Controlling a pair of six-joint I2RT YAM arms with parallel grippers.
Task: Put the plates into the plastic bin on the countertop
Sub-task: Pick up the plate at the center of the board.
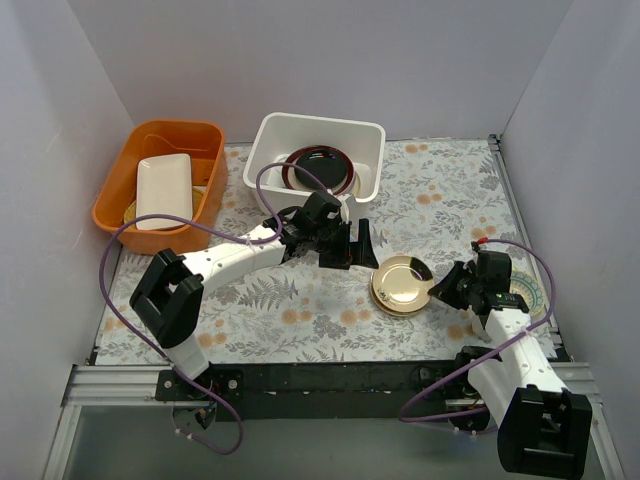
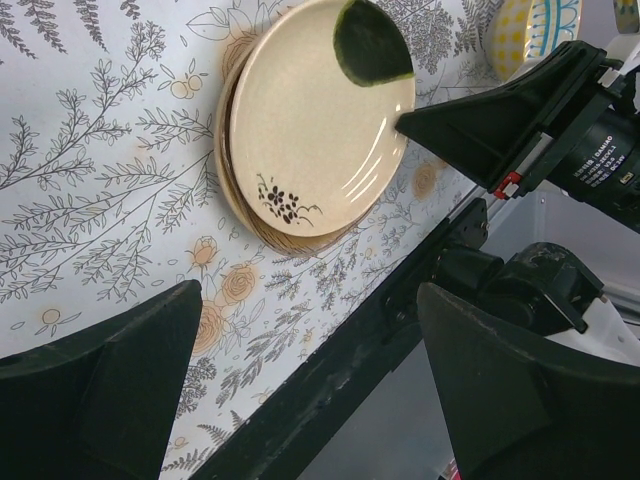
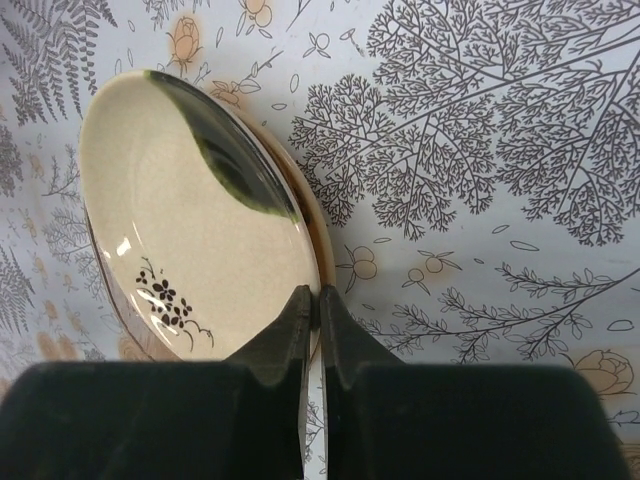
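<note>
A tan plate with a black sprig and a dark green patch lies on another plate on the fern-print countertop, right of centre. My right gripper is shut on its right rim, and the right wrist view shows the fingertips pinching that rim with the plate tilted up a little. My left gripper is open and empty, just left of the plate and in front of the white plastic bin. The bin holds a glossy black plate on a maroon one. The left wrist view shows the tan plate beyond my open left gripper.
An orange tub at the back left holds a white rectangular dish. A cream-and-blue plate lies under my right arm near the right edge and also shows in the left wrist view. A black rail runs along the near edge.
</note>
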